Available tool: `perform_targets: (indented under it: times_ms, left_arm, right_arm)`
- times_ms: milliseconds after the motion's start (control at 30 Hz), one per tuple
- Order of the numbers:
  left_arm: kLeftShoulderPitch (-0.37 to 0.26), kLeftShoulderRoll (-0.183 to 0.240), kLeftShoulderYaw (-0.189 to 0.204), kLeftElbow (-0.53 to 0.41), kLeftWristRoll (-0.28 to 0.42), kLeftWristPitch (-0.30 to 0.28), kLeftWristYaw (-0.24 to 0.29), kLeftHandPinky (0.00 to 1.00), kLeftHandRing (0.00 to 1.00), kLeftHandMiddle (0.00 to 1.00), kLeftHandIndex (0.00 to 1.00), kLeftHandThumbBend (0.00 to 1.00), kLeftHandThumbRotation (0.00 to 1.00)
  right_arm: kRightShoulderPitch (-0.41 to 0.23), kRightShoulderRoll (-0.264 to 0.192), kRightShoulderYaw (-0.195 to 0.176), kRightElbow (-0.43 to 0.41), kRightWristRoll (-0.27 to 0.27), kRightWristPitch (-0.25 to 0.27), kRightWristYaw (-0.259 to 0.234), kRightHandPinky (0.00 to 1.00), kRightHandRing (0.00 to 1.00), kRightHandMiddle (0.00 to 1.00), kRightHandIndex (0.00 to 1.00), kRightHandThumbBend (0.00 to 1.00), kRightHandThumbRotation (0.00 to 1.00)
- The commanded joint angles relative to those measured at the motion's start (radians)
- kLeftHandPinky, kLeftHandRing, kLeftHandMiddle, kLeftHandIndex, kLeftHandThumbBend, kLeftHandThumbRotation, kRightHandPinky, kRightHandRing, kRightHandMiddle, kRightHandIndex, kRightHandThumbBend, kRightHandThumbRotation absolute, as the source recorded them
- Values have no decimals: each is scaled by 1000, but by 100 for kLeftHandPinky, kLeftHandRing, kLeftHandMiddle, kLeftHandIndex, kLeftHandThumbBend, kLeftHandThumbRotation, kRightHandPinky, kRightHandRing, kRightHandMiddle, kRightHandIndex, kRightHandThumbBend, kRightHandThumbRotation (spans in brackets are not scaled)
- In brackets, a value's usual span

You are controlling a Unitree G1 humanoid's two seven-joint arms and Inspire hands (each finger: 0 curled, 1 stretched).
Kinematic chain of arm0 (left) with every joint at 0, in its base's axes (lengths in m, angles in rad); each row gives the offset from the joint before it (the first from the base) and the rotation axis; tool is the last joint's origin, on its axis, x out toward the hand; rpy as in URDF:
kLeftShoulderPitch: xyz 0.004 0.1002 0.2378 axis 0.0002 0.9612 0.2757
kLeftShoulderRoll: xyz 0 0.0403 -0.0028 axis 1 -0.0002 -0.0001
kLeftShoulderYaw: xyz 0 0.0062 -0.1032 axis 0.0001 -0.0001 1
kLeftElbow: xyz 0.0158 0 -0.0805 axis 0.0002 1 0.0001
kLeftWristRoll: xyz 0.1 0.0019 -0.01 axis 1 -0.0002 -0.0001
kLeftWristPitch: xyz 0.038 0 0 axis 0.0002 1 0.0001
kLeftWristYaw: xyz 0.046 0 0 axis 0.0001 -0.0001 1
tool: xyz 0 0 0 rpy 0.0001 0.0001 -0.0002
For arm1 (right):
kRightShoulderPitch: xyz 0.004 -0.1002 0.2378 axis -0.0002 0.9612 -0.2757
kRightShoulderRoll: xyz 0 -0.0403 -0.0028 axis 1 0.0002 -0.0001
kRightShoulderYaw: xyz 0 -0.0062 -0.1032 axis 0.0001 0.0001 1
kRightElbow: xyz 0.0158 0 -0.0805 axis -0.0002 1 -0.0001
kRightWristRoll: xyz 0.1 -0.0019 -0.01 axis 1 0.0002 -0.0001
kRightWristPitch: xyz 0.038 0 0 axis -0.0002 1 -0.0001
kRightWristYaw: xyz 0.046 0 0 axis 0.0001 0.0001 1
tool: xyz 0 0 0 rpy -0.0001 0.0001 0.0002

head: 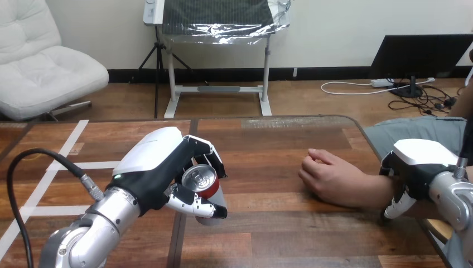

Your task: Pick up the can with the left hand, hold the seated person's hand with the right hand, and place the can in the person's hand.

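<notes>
My left hand is curled round a red can with a silver top, fingers over it and thumb under it. The can is tilted, its top facing the camera, left of the table's middle. The person's hand rests on the wooden table at the right, knuckles up and fingers loosely bent, a good gap away from the can. My right hand sits over the person's forearm just behind the wrist. One of its fingers wraps down the near side of that forearm.
White tape lines cross the table's left part. The table's right edge runs close by the person's arm. Bare wood lies between the can and the person's hand.
</notes>
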Motion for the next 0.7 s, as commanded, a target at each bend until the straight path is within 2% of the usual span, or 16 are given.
perform_targets:
  times_ms: [0, 667]
  left_arm:
    - [-53, 13, 36, -40, -19, -15, 14, 35, 40, 46, 50, 62, 0]
    - [-59, 15, 32, -35, -13, -1, 10, 34, 39, 46, 50, 62, 0]
  right_arm:
    - [-43, 27, 5, 15, 29, -10, -13, 30, 38, 46, 54, 74, 0]
    - [-32, 21, -6, -3, 53, 16, -15, 31, 36, 44, 52, 76, 0]
